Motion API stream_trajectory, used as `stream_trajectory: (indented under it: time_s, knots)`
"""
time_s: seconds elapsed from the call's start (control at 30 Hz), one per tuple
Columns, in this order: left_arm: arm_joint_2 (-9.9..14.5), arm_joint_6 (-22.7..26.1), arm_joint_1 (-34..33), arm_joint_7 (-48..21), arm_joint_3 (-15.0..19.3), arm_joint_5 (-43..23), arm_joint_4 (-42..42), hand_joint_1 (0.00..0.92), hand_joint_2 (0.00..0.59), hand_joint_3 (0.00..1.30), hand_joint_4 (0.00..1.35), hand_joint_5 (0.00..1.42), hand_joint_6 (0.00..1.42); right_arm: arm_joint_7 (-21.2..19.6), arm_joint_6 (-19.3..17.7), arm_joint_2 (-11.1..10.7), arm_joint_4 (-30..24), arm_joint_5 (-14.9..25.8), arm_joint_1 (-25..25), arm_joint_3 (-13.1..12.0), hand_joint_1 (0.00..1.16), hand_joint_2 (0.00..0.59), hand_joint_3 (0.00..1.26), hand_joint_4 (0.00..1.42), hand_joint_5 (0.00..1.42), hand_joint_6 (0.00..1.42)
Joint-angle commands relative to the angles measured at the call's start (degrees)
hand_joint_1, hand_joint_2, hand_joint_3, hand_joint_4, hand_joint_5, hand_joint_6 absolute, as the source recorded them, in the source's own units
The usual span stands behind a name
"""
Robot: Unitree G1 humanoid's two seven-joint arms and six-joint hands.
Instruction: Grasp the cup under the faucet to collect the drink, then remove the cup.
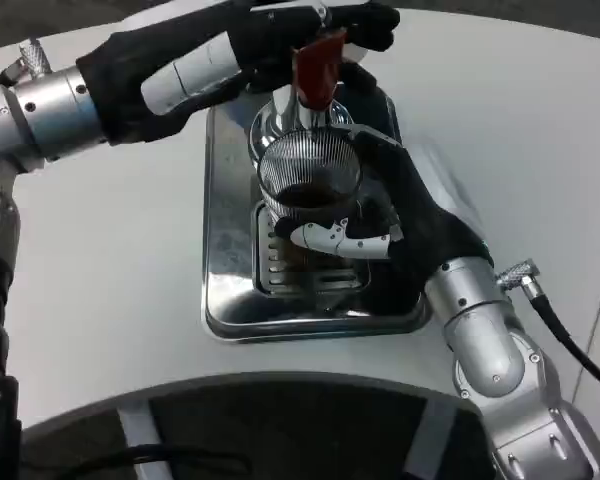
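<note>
Dark drink fills the lower part of the ribbed clear cup (309, 180), which we see standing over the slotted grate (298, 268) of a steel drip tray (220, 290). The tray sits near the middle of the white bench (100, 300), its near rim close to the bench's curved front edge. The cup is directly below the faucet (280, 118), whose reddish-brown lever (316, 70) rises just behind the cup's rim.

Our right hand (390, 215) comes in from the near right corner of the tray and holds the cup: its fingers (332, 238) wrap around the front of the cup's lower wall, touching it, while the dark palm lies against the cup's right side. The silver right forearm (490, 345) runs back over the front edge of the bench.

Our left hand (270, 45) reaches across from the left edge of the bench to the far end of the tray. Its dark fingers (365, 25) are open at the lever at the top of the faucet. The left forearm (40, 105) lies above the bench's left side, well apart from the cup.

The tray's polished floor reflects the cup and the grate.
</note>
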Motion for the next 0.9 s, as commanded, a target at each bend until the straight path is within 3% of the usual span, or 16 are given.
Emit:
stream_trajectory:
  time_s: [0.03,0.13,0.37,0.57,0.9]
  knots:
    - [1.38,1.56,3.01,-0.82,-0.12,1.55,0.89,0.0,0.08,0.15,0.11,0.22,0.1,-1.22,1.17,0.47,1.35,-0.45,0.74,0.02,0.88,0.164,0.4,0.38,0.32,0.24]
    - [1.48,1.75,2.91,-0.8,0.16,1.54,0.84,0.0,0.08,0.15,0.12,0.23,0.11,-1.74,1.36,0.54,1.58,-0.63,0.75,0.07,0.9,0.161,0.47,0.46,0.41,0.35]
    - [1.7,2.17,3.07,-0.83,0.9,1.22,0.54,0.0,0.08,0.16,0.12,0.23,0.11,-3.37,2.41,0.81,1.66,-2.32,1.09,0.66,0.93,0.17,0.54,0.53,0.51,0.45]
    - [1.88,2.52,3.14,-0.94,1.51,1.0,0.03,0.0,0.08,0.17,0.13,0.23,0.11,-4.81,2.93,1.09,1.57,-3.49,1.46,1.01,0.98,0.147,0.62,0.69,0.75,0.84]
    - [2.1,3.26,3.65,-0.77,2.35,0.76,-0.82,0.0,0.08,0.17,0.14,0.24,0.11,-8.37,3.0,1.75,1.54,-5.7,2.78,1.69,1.03,0.087,0.75,0.82,0.93,1.13]
